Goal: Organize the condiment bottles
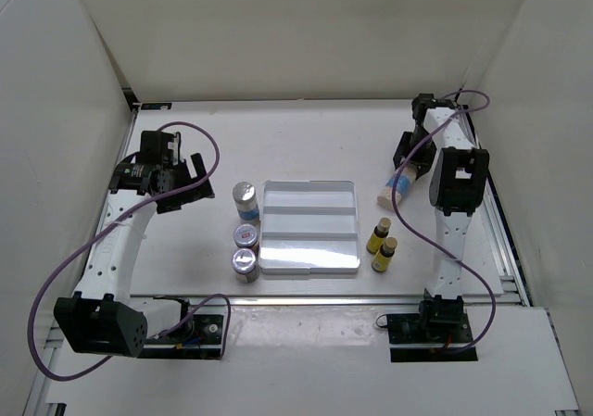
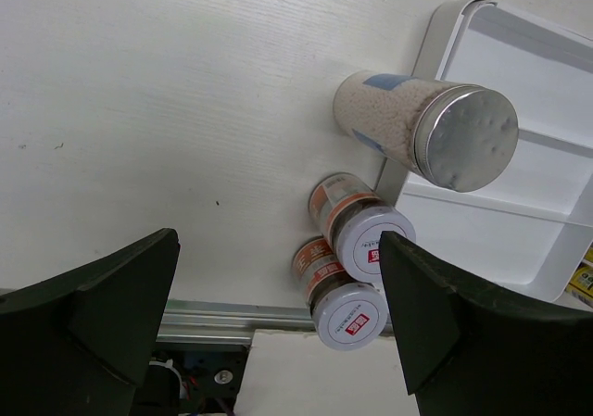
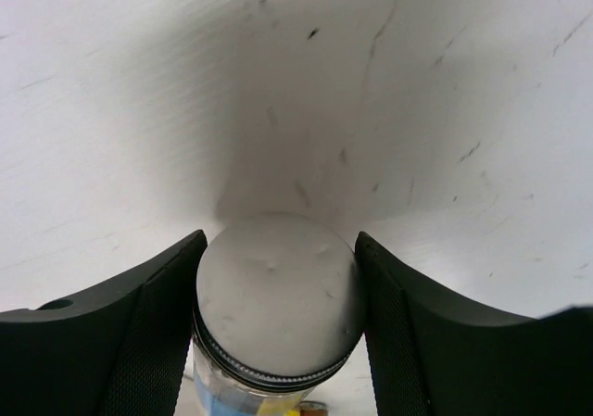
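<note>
The right claw [image 3: 280, 249] is pinching the silver cap of one tall bottle [image 3: 278, 296]. In the right wrist view both black fingers [image 3: 157, 314] press against opposite sides of the cap, with the blue-and-white label just showing beneath it. From the top camera the right claw [image 1: 406, 161] sits at the far right of the surface [image 1: 185, 138], and the tall bottle [image 1: 396, 192] slants out of it toward the near left. Whether its base rests on the surface cannot be told.

Nearer the arm bases, the two yellow bottles [image 1: 381, 245] stand upright side by side, tan caps up, between the right arm and the white tray [image 1: 309, 214]. The tray lies at the middle of the surface, and the ridges inside it divide it into strips.

Along the tray's left edge stands a row of three. The other tall bottle [image 1: 244, 198] is farthest from the bases, then the far jar [image 1: 246, 235], then the near jar [image 1: 246, 263]. All three are upright with silver lids up.

The left claw [image 1: 193, 180] hangs to the left of this row with its fingers spread wide and nothing between them. In its wrist view the left claw [image 2: 278, 249] frames the other tall bottle [image 2: 417, 124] just beside the tray [image 2: 556, 92] corner, and the far jar [image 2: 366, 226] and near jar [image 2: 343, 296] close together with their reddish labels showing.
</note>
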Controlling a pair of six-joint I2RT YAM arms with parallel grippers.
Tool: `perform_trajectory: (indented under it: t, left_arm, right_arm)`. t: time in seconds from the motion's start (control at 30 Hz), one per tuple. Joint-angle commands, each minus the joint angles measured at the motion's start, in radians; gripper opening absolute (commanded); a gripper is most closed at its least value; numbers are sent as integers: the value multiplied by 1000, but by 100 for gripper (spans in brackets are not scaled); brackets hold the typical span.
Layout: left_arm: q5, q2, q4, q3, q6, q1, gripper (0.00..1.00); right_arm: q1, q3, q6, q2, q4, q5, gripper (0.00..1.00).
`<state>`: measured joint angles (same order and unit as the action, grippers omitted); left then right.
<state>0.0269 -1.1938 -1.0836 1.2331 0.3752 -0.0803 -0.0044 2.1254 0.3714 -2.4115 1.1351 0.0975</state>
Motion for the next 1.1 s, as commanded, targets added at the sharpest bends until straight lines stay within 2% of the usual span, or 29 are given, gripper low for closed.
perform_trajectory:
  t: [0.0,0.2,0.53,0.83,1.07]
  left_arm:
    - [28,34,10,-13,1,7,100]
    - [38,43,10,-23,1,7,100]
    - [38,62,10,-41,1,-12,100]
    - [38,71,10,-41,1,-12,100]
    - [38,71,10,-50,1,-12,100]
  right_arm:
    - [56,21,50,141,32,-33,0]
    - [171,-24,0,206,22,27,0]
    - [263,-67,-12,247,77,88,0]
    - [296,-48,-2,328,120,206,0]
    - [317,-85,-2,394,129,225,0]
